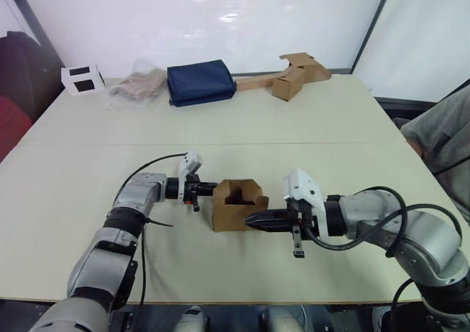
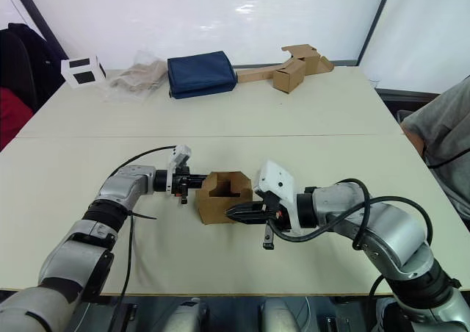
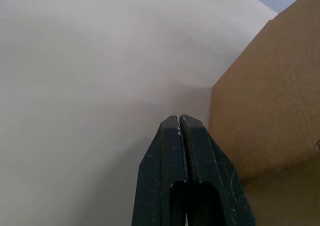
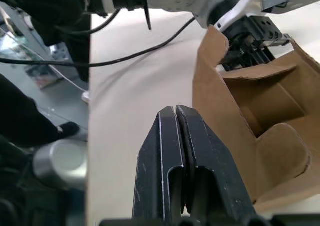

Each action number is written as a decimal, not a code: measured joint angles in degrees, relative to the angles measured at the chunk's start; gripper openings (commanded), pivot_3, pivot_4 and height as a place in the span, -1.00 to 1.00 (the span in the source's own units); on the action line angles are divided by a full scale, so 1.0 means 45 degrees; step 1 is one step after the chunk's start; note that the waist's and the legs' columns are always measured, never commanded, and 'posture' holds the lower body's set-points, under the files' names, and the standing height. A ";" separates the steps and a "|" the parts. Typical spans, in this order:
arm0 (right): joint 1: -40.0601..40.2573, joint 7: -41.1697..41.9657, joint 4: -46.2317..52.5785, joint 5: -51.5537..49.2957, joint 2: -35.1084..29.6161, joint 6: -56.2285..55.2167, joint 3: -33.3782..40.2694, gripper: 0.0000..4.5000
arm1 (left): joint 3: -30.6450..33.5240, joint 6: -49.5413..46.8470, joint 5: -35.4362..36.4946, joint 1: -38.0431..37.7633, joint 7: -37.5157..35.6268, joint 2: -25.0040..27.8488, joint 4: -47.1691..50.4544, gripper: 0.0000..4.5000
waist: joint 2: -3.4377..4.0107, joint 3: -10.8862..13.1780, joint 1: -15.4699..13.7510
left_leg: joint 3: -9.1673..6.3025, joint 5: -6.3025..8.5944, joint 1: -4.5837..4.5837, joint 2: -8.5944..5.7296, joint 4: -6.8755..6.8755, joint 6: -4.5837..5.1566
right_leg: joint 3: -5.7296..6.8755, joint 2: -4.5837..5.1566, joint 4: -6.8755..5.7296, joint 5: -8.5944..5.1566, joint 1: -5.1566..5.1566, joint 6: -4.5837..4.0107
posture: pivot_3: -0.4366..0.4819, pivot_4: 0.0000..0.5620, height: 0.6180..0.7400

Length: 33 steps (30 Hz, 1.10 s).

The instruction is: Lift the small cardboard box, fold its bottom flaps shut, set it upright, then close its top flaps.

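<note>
The small cardboard box (image 1: 236, 206) stands on the pale table (image 1: 308, 126) between my two arms, its open end facing up. Its top flaps (image 4: 252, 72) stand up or lean inward, and the dark inside shows. The bottom flaps are hidden under the box. My left gripper (image 1: 208, 188) is shut with nothing in it, its tips right at the box's left wall (image 3: 270, 96). My right gripper (image 1: 248, 219) is also shut and empty, pointing at the front right corner of the box (image 4: 220, 111).
Along the far edge lie a white box with black squares (image 1: 82, 79), a clear plastic bag (image 1: 138, 84), a navy pouch (image 1: 200, 82) and a cluster of brown cardboard pieces with a long strip (image 1: 294, 75). A person in grey (image 1: 440, 137) sits at the table's right side.
</note>
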<state>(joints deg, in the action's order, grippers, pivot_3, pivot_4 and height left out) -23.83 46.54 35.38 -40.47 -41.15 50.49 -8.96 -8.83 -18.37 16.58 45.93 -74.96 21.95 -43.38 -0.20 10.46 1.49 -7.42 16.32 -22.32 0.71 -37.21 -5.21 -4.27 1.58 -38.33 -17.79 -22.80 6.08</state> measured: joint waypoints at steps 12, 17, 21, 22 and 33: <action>-0.0761 0.0098 -0.1689 0.1445 0.1032 -0.1163 -0.0964 -1.00 | 0.0307 0.0297 -0.0217 -0.0004 0.0185 -0.0345 -0.0131 -0.99 | 0.0000 0.0000 0.0241 | -0.0014 0.0000 -0.0001 -0.0001 0.0001 0.0000 | 0.0006 0.0001 -0.0003 0.0000 0.0000 0.0000 | -0.05 -0.47 1.00; -0.0762 0.0207 -0.2339 0.1992 0.1165 -0.1572 -0.1239 -1.00 | 0.0380 0.0295 -0.0221 -0.0029 0.0294 -0.0365 -0.0092 -0.99 | 0.0000 0.0000 0.0243 | -0.0014 0.0000 -0.0001 -0.0001 0.0001 0.0000 | 0.0006 0.0002 -0.0003 0.0000 -0.0001 0.0000 | -0.05 -0.47 1.00; -0.0763 0.0315 -0.2901 0.2626 0.1305 -0.2105 -0.1488 -1.00 | 0.0412 0.0293 -0.0221 -0.0051 0.0408 -0.0367 -0.0056 -0.99 | 0.0000 0.0000 0.0243 | -0.0014 0.0000 -0.0001 -0.0001 0.0000 -0.0001 | 0.0006 0.0002 -0.0003 0.0000 0.0000 0.0000 | -0.05 -0.47 1.00; -0.0762 0.0374 -0.3033 0.2794 0.1362 -0.2222 -0.1542 -1.00 | 0.0432 0.0293 -0.0221 -0.0081 0.0461 -0.0367 -0.0033 -0.99 | 0.0000 0.0000 0.0243 | -0.0014 0.0000 -0.0001 -0.0001 0.0000 -0.0001 | 0.0006 0.0002 -0.0003 0.0000 0.0000 0.0000 | -0.05 -0.47 1.00; -0.0691 0.0513 -0.3589 0.3574 0.1852 -0.2983 -0.1672 -1.00 | 0.2235 -0.0302 0.0237 -0.1262 0.2197 0.1164 0.3028 -0.99 | 0.0005 -0.0003 0.0414 | -0.0020 -0.0004 -0.0002 0.0004 0.0019 -0.0007 | 0.0000 0.0004 -0.0007 0.0000 -0.0016 0.0000 | -0.05 -0.47 1.00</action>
<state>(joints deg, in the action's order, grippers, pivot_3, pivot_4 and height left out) -26.94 48.85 19.22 -24.39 -32.81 37.07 -16.49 1.22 -19.73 17.64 40.25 -65.08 27.19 -29.75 -0.18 10.45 3.35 -7.51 16.30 -22.32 0.73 -37.12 -5.24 -4.27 1.60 -38.36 -17.79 -22.87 6.08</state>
